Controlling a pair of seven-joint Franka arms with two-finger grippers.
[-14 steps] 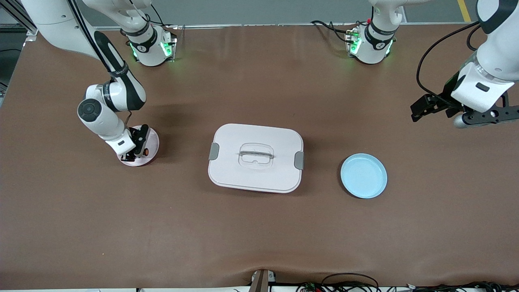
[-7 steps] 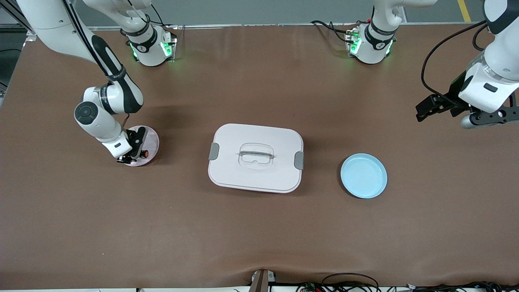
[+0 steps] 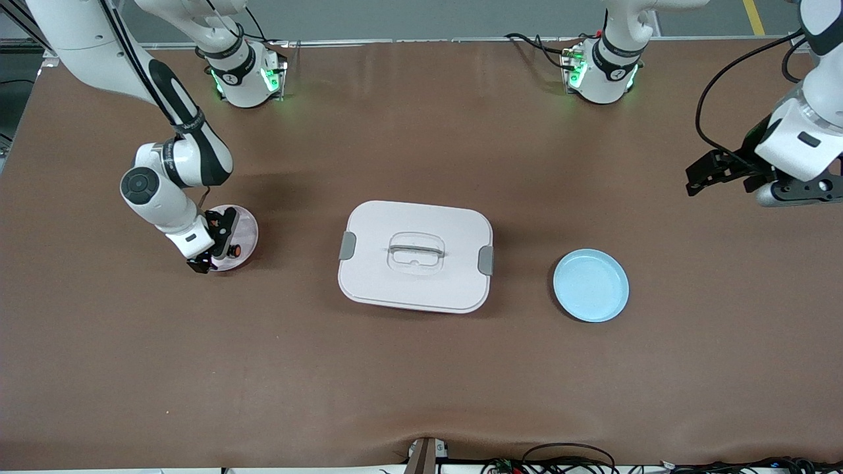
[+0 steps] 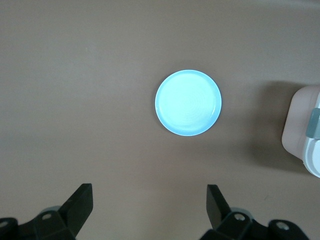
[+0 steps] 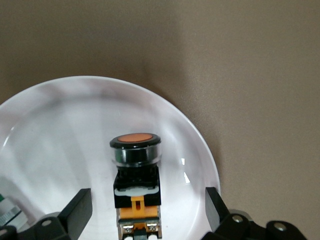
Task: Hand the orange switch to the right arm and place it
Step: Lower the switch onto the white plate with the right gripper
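Observation:
The orange switch [image 3: 235, 249] lies on a small pink plate [image 3: 246, 226] toward the right arm's end of the table. In the right wrist view the switch [image 5: 136, 170] shows its orange cap, black barrel and orange block end on the plate [image 5: 60, 130]. My right gripper [image 3: 212, 245] is low over the plate, open, with one finger on each side of the switch's block end [image 5: 147, 200] and not touching it. My left gripper [image 3: 800, 189] is open and empty, up over the left arm's end of the table, where that arm waits [image 4: 150, 200].
A white lidded box [image 3: 415, 257] with grey latches stands at the table's middle; it also shows in the left wrist view [image 4: 305, 135]. A blue plate [image 3: 591, 285] lies beside it toward the left arm's end [image 4: 188, 102]. A small white and green piece [image 5: 5, 207] lies on the pink plate.
My right gripper has opened fully at the pink plate. My left arm has drawn back toward its end of the table.

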